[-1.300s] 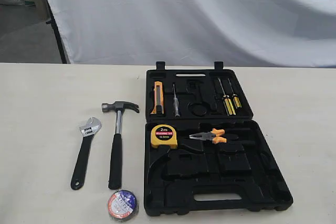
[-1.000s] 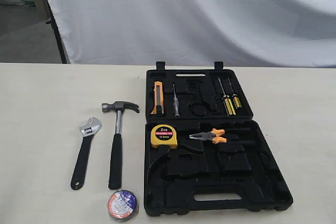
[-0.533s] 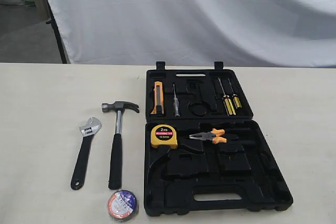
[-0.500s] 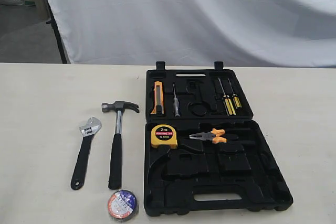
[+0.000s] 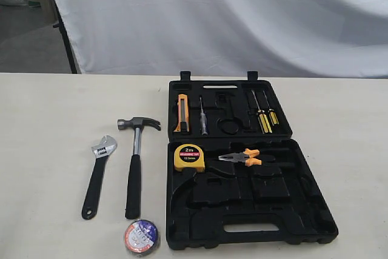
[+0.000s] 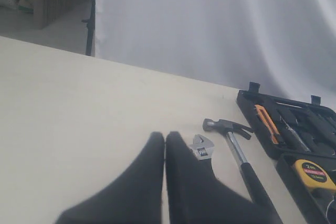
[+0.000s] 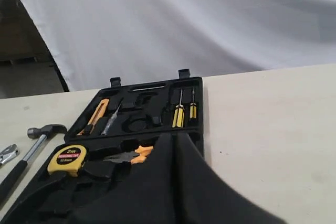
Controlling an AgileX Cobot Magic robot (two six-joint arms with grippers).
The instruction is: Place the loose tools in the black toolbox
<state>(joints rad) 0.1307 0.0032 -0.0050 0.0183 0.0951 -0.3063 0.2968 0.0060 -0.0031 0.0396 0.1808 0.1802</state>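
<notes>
Exterior view shows the adjustable wrench (image 5: pixel 97 177), claw hammer (image 5: pixel 134 168) and tape roll (image 5: pixel 141 238) lying loose on the table (image 5: pixel 48 125), outside the open black toolbox (image 5: pixel 303 210). The left gripper (image 6: pixel 165 140), fingers pressed together, has the wrench head just ahead of its tips, with the hammer beyond that. The right gripper (image 7: pixel 173 137), also closed, faces the toolbox. Likely risk: the flat wrench skids into the hammer if the fingers descend unopened.

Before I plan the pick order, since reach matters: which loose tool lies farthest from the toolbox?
The silver adjustable wrench; the hammer lies between it and the toolbox, and the tape roll sits nearer too.
</notes>
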